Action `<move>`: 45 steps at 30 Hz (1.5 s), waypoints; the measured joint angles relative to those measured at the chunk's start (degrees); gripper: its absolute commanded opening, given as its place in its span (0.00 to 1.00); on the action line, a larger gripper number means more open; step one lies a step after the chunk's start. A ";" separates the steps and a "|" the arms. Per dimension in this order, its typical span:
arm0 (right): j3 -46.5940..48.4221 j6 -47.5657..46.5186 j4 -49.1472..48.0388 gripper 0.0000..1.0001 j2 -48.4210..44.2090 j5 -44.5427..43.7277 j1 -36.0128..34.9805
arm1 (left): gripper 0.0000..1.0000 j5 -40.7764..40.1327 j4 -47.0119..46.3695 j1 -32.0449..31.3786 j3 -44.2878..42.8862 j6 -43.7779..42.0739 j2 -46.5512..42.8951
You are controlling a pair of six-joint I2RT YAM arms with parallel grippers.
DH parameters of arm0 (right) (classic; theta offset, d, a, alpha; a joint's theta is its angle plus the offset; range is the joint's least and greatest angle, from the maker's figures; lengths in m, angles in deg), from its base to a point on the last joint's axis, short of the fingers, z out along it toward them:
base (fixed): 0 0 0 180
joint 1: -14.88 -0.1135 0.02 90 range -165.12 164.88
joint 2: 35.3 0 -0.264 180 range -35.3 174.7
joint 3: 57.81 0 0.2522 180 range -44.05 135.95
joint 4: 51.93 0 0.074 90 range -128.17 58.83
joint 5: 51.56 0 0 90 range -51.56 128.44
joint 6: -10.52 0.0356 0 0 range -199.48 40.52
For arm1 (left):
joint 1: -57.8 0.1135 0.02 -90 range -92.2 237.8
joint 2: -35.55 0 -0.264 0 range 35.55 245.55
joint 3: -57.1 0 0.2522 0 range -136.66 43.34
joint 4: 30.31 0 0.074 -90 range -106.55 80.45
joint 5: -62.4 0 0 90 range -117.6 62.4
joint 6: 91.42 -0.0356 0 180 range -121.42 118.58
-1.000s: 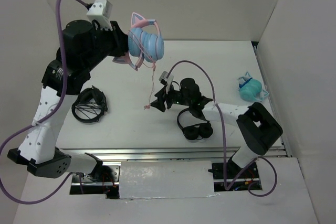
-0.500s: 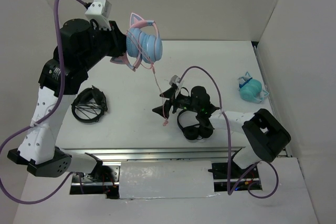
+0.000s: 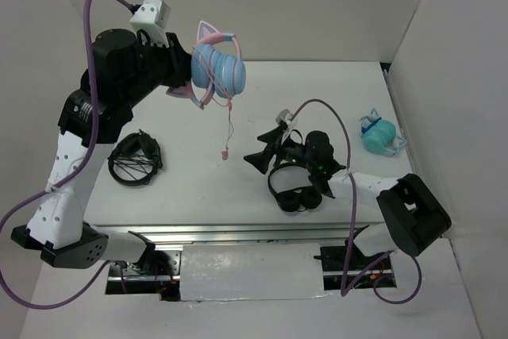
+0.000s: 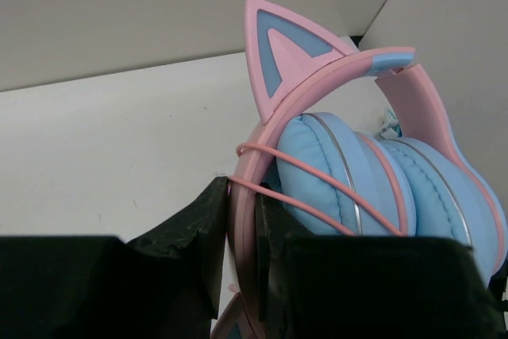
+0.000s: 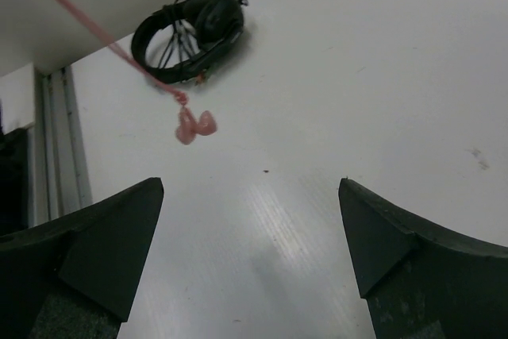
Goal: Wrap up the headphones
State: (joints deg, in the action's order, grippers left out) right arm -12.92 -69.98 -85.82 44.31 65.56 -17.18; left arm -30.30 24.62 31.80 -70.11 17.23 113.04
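The headphones point(image 3: 220, 69), light blue with a pink band and cat ears, hang in the air at the back left. My left gripper point(image 3: 190, 85) is shut on the pink headband point(image 4: 242, 220). Loops of the thin pink cable point(image 4: 317, 196) cross the ear cups. The rest of the cable hangs straight down, and its pink plug point(image 3: 225, 152) dangles free well above the table. My right gripper point(image 3: 266, 148) stands open, right of the plug and apart from it. In the right wrist view the plug point(image 5: 193, 126) floats ahead and to the left of the open right gripper point(image 5: 250, 220).
A black pair of headphones with its cable wound round it point(image 3: 135, 158) lies at the left. Another black pair point(image 3: 295, 192) lies under my right forearm. A teal-green pair point(image 3: 379, 136) sits at the right by the wall. White walls close in the table point(image 3: 198, 188) at back and right.
My right gripper has opened, let go of the cable end and drawn back to the right. The plug has swung back and hangs below the headphones. The left arm holds still.
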 measured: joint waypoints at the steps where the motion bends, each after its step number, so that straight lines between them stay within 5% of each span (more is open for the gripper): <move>1: -0.15 -0.44 0.02 1.00 0.00 1.66 -0.35 | 0.00 0.00 0.00 0.09 -0.02 -0.33 0.00; 11: -0.48 -4.59 0.07 0.99 0.17 9.16 -7.61 | 0.00 0.09 0.02 0.37 -0.07 -0.48 0.02; 13: -0.28 -3.98 -1.18 0.91 1.53 9.92 -8.44 | 0.00 0.15 0.02 0.37 -0.07 -0.46 0.02; 17: 1.62 -1.25 -4.31 0.32 8.09 11.74 -9.44 | 0.00 0.61 0.04 0.37 -0.07 -0.48 0.02; 18: 1.77 -0.55 -4.72 0.00 9.22 11.80 -9.44 | 0.00 0.72 0.04 0.37 -0.07 -0.48 0.02; 32: -2.14 1.60 -7.06 0.00 5.62 10.75 -3.67 | 0.00 1.79 0.37 1.62 0.87 -0.61 -1.18; 45: -2.91 0.11 2.29 0.00 -0.35 4.72 -1.68 | 0.00 8.07 0.20 10.84 1.79 -0.94 -0.76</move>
State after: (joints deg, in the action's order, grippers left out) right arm -15.82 -69.87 -83.53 43.96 70.28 -18.86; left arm -22.24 24.82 42.65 -68.32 16.29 112.28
